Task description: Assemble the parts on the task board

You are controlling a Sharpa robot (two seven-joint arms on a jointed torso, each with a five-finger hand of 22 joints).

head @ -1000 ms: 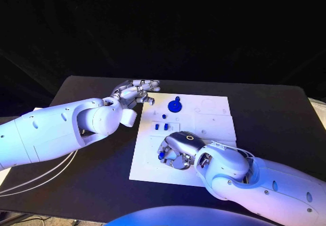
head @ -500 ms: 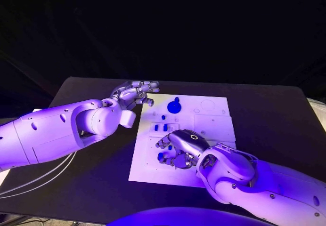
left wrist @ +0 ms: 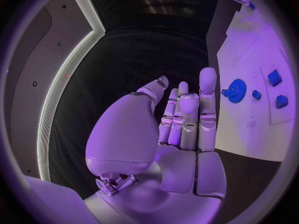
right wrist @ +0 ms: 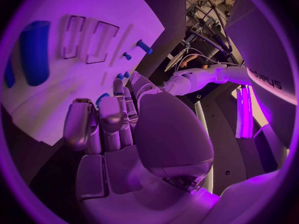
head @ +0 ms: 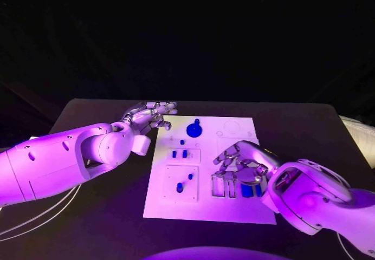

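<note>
Right hand (head: 244, 162) hovers empty, fingers curled, over board (head: 234, 211) right side by a blue block (head: 247, 189); left hand (head: 148, 116) open off its far-left corner. Parts look light, rigid, slippery: pinch the sides.

Right hand (head: 244, 162) now farther right over the task board (head: 205, 208), off the small blue peg (head: 180, 187).

— What is the left hand (left wrist: 177, 134) doing?
— It is holding nothing, fingers stretching straight and close together over the black table (left wrist: 134, 69).
— And beside it?
— The board (left wrist: 261, 59) is lying there, carrying a blue gear (left wrist: 236, 90) and two small blue blocks (left wrist: 274, 77).
</note>
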